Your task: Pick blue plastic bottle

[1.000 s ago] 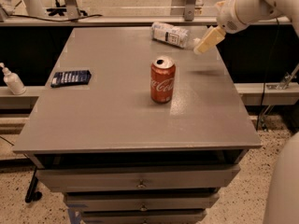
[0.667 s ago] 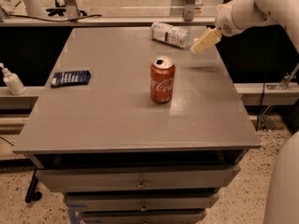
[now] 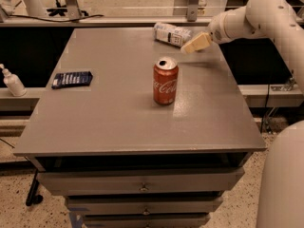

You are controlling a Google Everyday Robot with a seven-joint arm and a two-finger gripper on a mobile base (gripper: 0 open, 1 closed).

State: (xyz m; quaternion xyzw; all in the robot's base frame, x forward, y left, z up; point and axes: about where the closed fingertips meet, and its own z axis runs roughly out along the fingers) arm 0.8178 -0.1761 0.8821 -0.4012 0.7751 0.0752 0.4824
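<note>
The blue plastic bottle [image 3: 171,34] lies on its side at the far edge of the grey table [image 3: 118,113], a little right of the middle. It is clear with a pale blue-and-white label. My gripper [image 3: 189,47] hangs from the white arm at the upper right. Its cream fingers [image 3: 195,43] point down-left, and their tips are right next to the bottle's right end. A red cola can [image 3: 165,81] stands upright near the table's middle, in front of the bottle.
A dark blue flat packet [image 3: 72,79] lies near the table's left edge. A white pump dispenser bottle [image 3: 12,81] stands on a ledge left of the table. Drawers [image 3: 142,186] sit below the tabletop. My white base [image 3: 284,179] fills the lower right.
The gripper has moved a little left and down toward the bottle's right end. The bottle, can and packet have not moved.
</note>
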